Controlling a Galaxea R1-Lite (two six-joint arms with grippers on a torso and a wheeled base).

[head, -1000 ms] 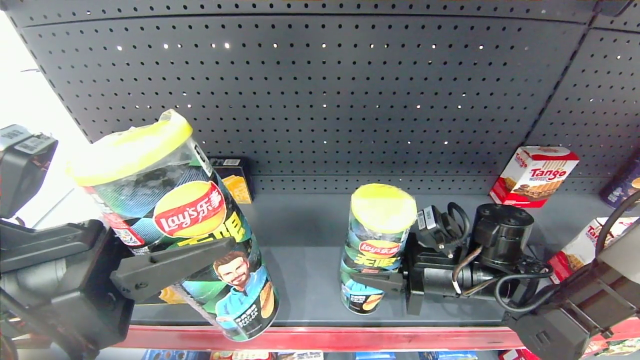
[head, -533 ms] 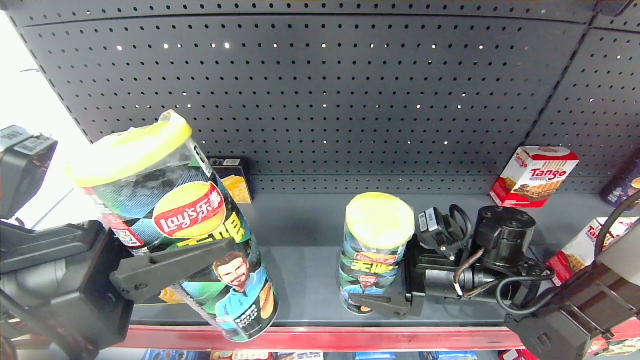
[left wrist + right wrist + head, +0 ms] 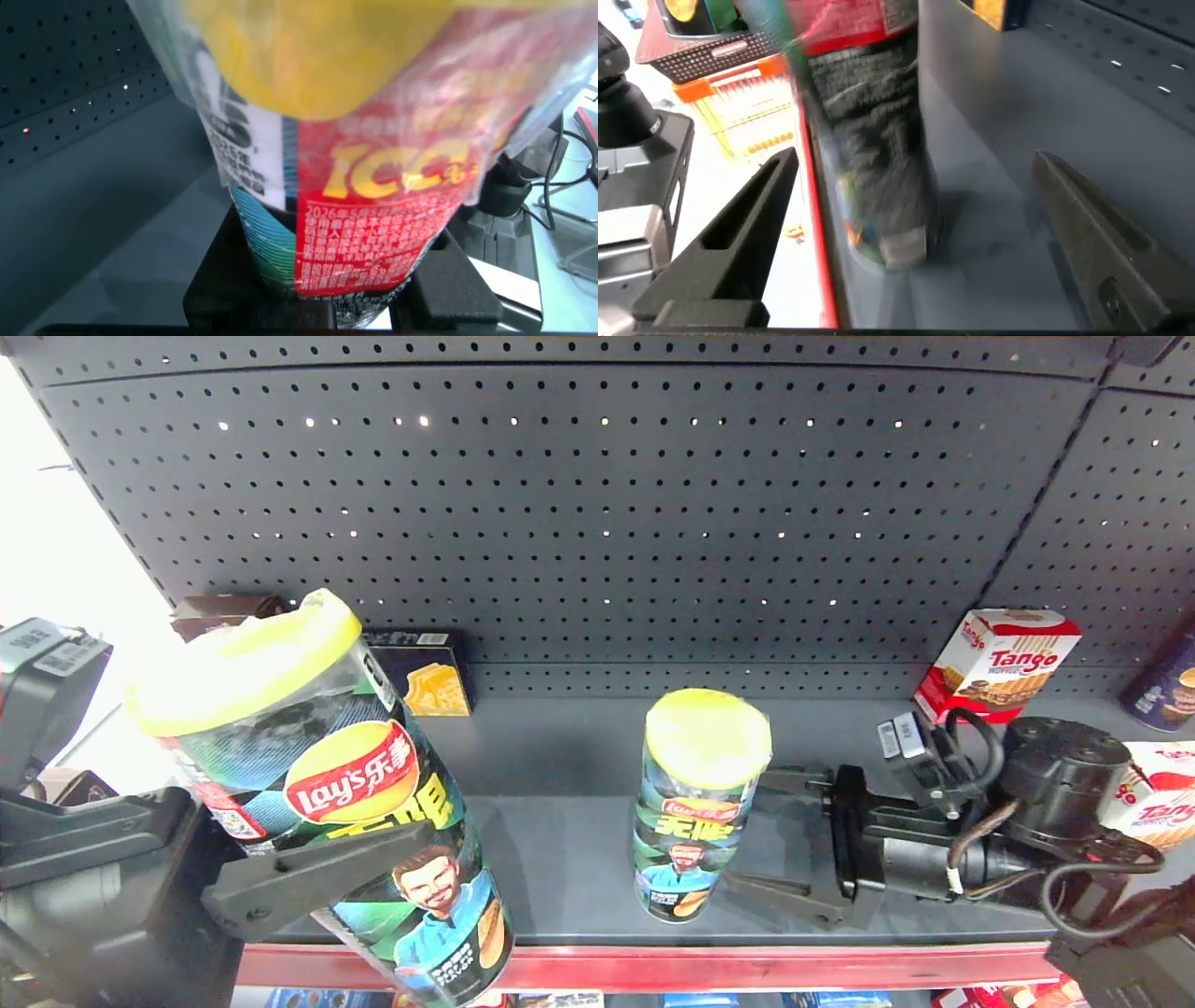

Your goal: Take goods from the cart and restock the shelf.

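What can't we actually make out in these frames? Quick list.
Held can: base cut off by the head view's lower edge.
Left tool: far finger hidden behind the held can, head view.
Standing can: blurred in the right wrist view, print unreadable.
Brown box: mostly hidden behind the held can's lid, head view.
Blue can: cut off by the head view's right edge.

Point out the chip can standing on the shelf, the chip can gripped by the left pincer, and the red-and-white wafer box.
standing chip can (image 3: 698,821): head view, on its side label.
held chip can (image 3: 350,773): head view, on its red logo.
wafer box (image 3: 1004,665): head view, on its front face.
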